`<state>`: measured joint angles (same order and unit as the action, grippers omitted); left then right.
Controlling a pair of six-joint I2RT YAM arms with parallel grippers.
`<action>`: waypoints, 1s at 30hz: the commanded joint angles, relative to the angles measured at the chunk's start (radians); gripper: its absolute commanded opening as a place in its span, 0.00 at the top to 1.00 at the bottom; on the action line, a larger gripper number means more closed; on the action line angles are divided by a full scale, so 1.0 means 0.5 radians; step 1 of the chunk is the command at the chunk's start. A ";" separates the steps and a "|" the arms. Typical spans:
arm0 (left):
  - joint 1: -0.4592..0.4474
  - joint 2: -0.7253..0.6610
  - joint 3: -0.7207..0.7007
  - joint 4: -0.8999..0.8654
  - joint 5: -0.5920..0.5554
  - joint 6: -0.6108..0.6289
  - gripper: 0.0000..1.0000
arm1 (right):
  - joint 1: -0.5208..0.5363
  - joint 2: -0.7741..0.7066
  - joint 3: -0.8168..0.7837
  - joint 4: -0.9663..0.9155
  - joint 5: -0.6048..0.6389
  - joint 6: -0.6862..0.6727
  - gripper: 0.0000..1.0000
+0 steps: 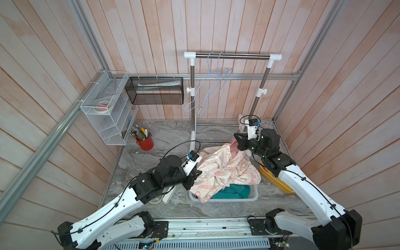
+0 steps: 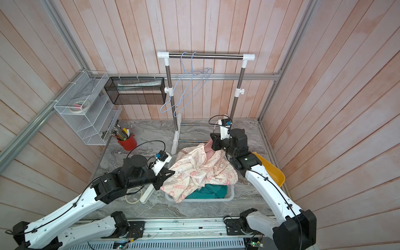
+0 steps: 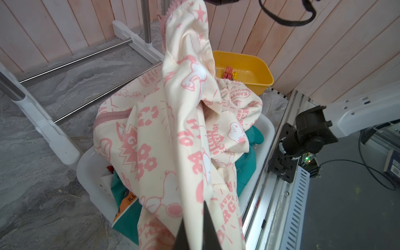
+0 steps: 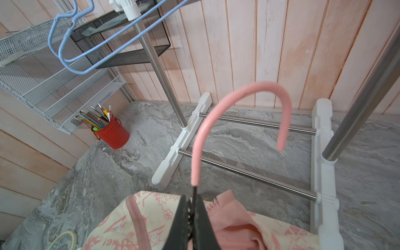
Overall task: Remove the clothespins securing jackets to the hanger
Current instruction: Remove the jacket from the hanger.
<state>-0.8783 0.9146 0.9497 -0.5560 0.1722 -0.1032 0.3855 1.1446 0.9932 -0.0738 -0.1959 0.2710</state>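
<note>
A cream jacket (image 1: 225,171) with pink print lies heaped over a white basket (image 1: 255,194), lifted at two ends. My left gripper (image 3: 193,216) is shut on a fold of its cream fabric (image 3: 164,129) at the basket's left side (image 2: 171,175). My right gripper (image 4: 193,199) is shut on the thin neck of a pink hanger (image 4: 244,88), whose hook rises above the jacket's pink lining (image 4: 233,218). A teal jacket (image 1: 236,191) with an orange patch (image 3: 127,201) lies under the cream one. Red clothespins (image 3: 229,72) lie in a yellow bin (image 3: 255,71).
A clothes rack (image 1: 232,56) stands at the back with two bare blue hangers (image 1: 214,86). A red cup of pencils (image 1: 145,141) sits at the left, under wire shelves (image 1: 108,108). A tape roll (image 2: 133,198) and a power strip (image 2: 147,193) lie beneath my left arm.
</note>
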 commanded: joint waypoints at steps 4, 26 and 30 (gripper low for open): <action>-0.004 -0.119 0.048 0.045 -0.073 -0.088 1.00 | -0.162 0.096 0.062 -0.108 0.276 -0.051 1.00; 0.026 -0.737 -0.515 0.471 -0.878 -0.490 1.00 | -0.691 0.276 -0.004 -0.122 0.316 0.094 1.00; 0.026 -0.794 -0.565 0.495 -0.875 -0.534 1.00 | -0.725 0.293 -0.005 -0.144 0.399 0.127 1.00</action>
<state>-0.8803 0.6151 0.6636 -0.2836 -0.1143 -0.3313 0.1688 1.2259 1.0145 -0.0830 -0.4614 0.4118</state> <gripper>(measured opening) 0.058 0.060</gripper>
